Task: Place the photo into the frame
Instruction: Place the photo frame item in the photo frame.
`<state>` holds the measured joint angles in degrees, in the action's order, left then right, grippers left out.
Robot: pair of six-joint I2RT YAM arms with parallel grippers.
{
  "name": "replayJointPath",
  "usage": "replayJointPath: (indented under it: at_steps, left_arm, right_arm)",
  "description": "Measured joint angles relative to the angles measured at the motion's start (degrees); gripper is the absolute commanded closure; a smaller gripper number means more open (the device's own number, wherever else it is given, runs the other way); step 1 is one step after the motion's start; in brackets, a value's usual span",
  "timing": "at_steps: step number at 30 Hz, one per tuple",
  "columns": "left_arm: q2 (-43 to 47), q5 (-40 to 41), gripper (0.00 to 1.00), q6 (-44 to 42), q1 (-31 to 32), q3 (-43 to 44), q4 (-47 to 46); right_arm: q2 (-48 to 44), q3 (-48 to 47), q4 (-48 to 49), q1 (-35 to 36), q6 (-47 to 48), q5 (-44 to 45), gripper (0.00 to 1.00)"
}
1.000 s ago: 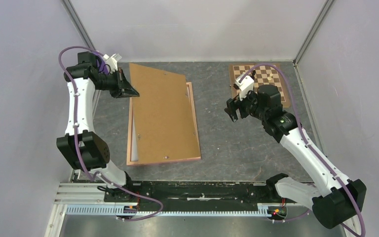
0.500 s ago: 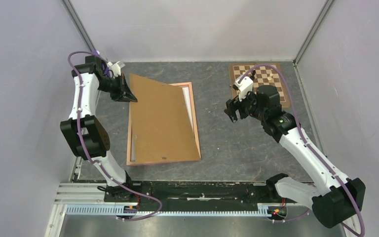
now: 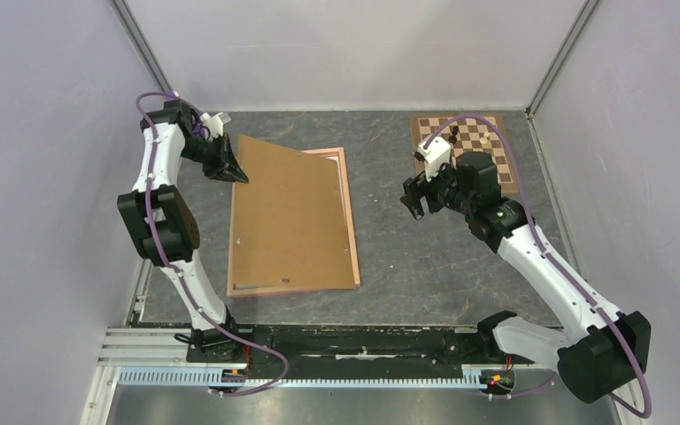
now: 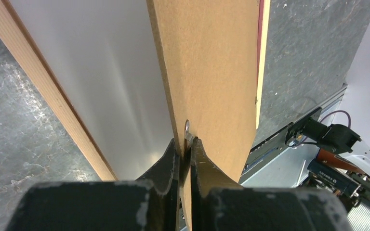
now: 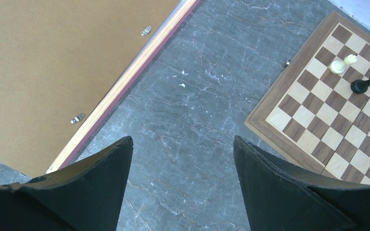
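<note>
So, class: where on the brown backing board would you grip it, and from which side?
The backing board's thin far-left edge, approached from the left. That corner is tilted up off the frame, so both faces are reachable; elsewhere it seems to lie too flat. The left gripper pinches it there.

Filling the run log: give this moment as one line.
left gripper: shut on backing board corner | backing board: tilted over frame | right gripper: open, empty, above table

One frame (image 3: 349,221) lies left on the counter (image 3: 407,266), with one brown backing board (image 3: 288,217) over it. One chessboard (image 3: 474,135) sits far right, carrying two chess pieces: one white piece (image 5: 343,64) and one black piece (image 5: 368,83). There are two grippers: the left gripper (image 3: 242,177) and the right gripper (image 3: 413,207).
</note>
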<state>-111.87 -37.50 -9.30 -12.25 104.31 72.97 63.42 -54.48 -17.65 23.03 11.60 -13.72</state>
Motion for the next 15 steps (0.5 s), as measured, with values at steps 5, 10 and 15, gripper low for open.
replayJointPath:
  at_steps: [5, 10, 15]
  left_arm:
    - [-2.49, 1.05, 0.98, -0.63, 0.07, 1.33, 0.2]
    - [-3.85, 1.46, 0.98, -0.7, 0.07, 2.49, 0.28]
    - [-5.03, 1.49, 0.98, -1.07, 0.07, 3.52, 0.39]
  right_arm:
    - [0.68, 0.0, -0.02, 0.0, 0.0, 0.02, 0.21]
    - [1.4, 0.0, -0.04, 0.0, 0.0, 0.02, 0.21]
    - [1.99, 0.0, -0.04, 0.0, 0.0, 0.02, 0.21]
